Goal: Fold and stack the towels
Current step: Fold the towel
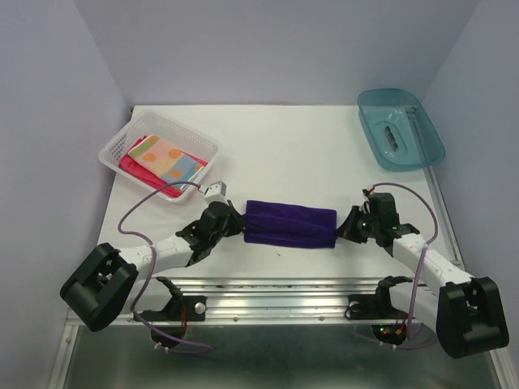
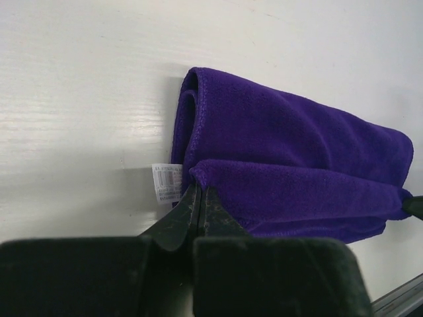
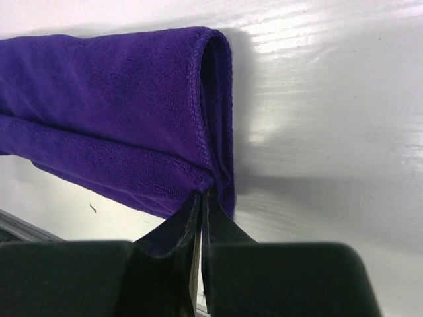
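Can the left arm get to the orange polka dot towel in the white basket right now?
Probably not yet: the left arm has its jaws shut on the purple towel. The orange towel lies on top in the open basket with nothing between, so after letting go, likely yes.

The purple towel (image 1: pixel 290 224) is formed of matt, napped cloth; the table (image 1: pixel 284 146) beneath it is finished smooth, faintly glossy white.
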`<action>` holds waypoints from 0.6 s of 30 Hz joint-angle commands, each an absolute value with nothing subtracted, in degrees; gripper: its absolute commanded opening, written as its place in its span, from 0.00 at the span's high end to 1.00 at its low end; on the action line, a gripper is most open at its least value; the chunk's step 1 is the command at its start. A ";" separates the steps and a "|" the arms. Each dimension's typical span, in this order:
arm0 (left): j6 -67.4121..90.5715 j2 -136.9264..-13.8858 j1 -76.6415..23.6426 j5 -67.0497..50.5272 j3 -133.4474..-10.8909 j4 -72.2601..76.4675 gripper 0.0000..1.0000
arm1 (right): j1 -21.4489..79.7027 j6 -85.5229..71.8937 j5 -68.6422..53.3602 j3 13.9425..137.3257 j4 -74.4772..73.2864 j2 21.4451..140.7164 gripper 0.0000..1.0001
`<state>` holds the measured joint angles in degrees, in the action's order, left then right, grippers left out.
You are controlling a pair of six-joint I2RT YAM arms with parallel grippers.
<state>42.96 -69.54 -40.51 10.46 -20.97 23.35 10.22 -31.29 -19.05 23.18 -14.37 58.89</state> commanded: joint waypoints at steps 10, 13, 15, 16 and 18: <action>45.44 -59.96 -42.01 7.65 -16.87 17.34 0.44 | 10.55 -32.70 -23.82 22.75 -18.18 51.34 0.32; 45.44 -56.53 -41.92 8.52 -17.58 15.03 0.07 | 10.55 -32.70 -22.86 24.17 -20.83 47.83 0.20; 44.39 -55.29 -42.01 8.79 -18.54 14.94 0.01 | 10.63 -32.35 -21.63 25.92 -21.79 46.94 0.05; 43.86 -55.37 -42.01 8.79 -19.15 15.03 0.01 | 10.55 -31.73 -21.19 26.45 -22.23 46.76 0.00; 42.72 -56.94 -42.01 9.05 -21.96 14.15 0.01 | 10.46 -31.20 -20.22 28.03 -22.94 47.19 0.00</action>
<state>45.28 -56.18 -41.67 8.01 -16.99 15.68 10.22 -32.58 -22.00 22.68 -20.88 47.57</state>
